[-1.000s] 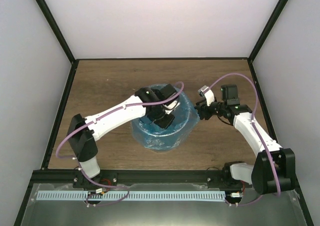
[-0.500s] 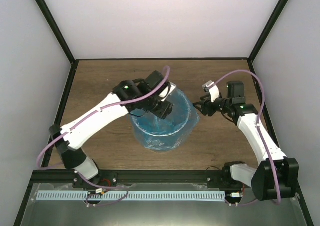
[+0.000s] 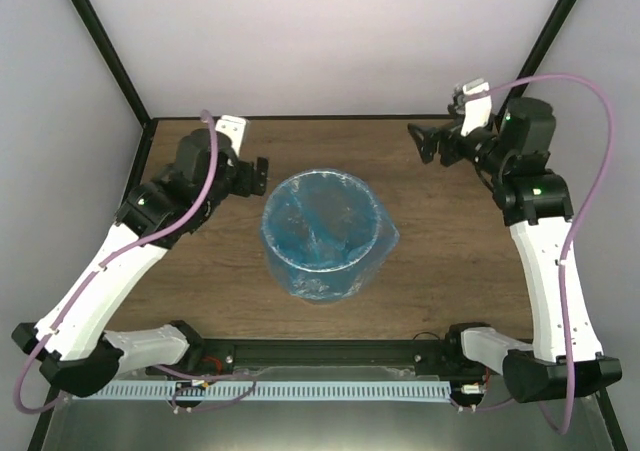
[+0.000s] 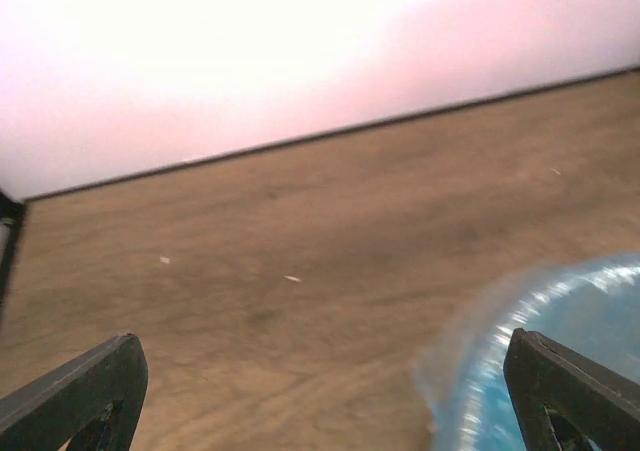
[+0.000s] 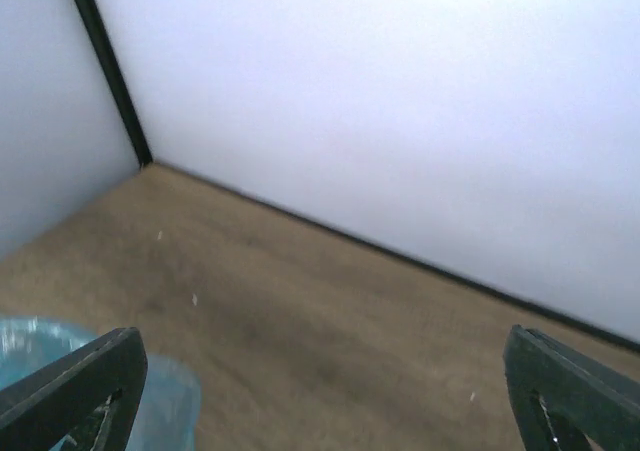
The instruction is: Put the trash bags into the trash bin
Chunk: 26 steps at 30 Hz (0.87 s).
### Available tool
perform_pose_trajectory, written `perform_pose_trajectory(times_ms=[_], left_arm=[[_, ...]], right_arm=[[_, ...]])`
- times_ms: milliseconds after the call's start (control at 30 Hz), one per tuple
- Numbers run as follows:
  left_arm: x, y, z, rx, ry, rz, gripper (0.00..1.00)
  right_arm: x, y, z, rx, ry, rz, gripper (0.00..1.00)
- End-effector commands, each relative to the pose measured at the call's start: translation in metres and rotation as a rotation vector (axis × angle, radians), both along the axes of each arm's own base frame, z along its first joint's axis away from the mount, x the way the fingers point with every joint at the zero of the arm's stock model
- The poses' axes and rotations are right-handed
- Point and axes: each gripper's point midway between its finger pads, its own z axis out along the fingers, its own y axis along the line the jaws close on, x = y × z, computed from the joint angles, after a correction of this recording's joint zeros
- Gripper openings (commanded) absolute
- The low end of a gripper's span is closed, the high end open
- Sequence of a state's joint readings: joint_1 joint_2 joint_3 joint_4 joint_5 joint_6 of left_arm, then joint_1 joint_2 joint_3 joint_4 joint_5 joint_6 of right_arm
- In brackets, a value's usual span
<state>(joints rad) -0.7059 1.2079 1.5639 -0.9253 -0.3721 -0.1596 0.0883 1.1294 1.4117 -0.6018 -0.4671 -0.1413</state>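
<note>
**Bag seated in bin, both arms clear: closing step**

- The thin, glossy, translucent light-blue plastic film bag (image 3: 300, 239) sits inside the round translucent grey plastic bin (image 3: 378, 221). Its mouth is folded out over the rim and down the outer wall. The bin stands upright at the middle of the brown wooden tabletop (image 3: 200, 271).
- A little loose film bunches on the outside at the bin's right, low on the wall.
- Left arm (image 3: 110, 271): head at far left, near the bin but apart from it. Its jaws are spread wide with nothing between them; its wrist view shows bare tabletop and the edge of the blue film off to one side.
- Right arm (image 3: 545, 261): head raised at far right, well apart from the bin. Its jaws are likewise wide open and empty.
- Judgement: the placing looks done and neither arm has hold of the bag.
- Next move, as I read it: park both arms near their bases, keeping the jaws away from the rim so they don't snag the film. Tuck the bunched film on the right only if a tidier fit is wanted.
</note>
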Motion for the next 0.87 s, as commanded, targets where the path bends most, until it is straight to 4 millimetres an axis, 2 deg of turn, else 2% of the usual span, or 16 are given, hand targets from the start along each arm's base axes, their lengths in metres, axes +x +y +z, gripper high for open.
perform_pose_trajectory(times_ms=[0, 67, 167, 433, 833], left_arm=[[0.015, 0.039, 0.036, 0.007, -0.204, 0.145, 1.0], [0.012, 0.047, 0.042, -0.005, -0.252, 0.168, 1.0], [0.005, 0.056, 0.043, -0.041, -0.315, 0.189, 1.0], [0.004, 0.061, 0.037, -0.043, -0.317, 0.208, 1.0], [0.004, 0.058, 0.036, -0.059, -0.298, 0.197, 1.0]], right_arm=[[0.003, -0.019, 0.043, 0.091, 0.002, -0.146, 1.0], [0.006, -0.028, 0.053, 0.108, -0.029, -0.206, 1.0], [0.007, -0.043, 0.052, 0.151, -0.062, -0.308, 1.0], [-0.006, -0.045, 0.048, 0.145, -0.104, -0.308, 1.0], [-0.006, -0.045, 0.035, 0.125, -0.087, -0.304, 1.0]])
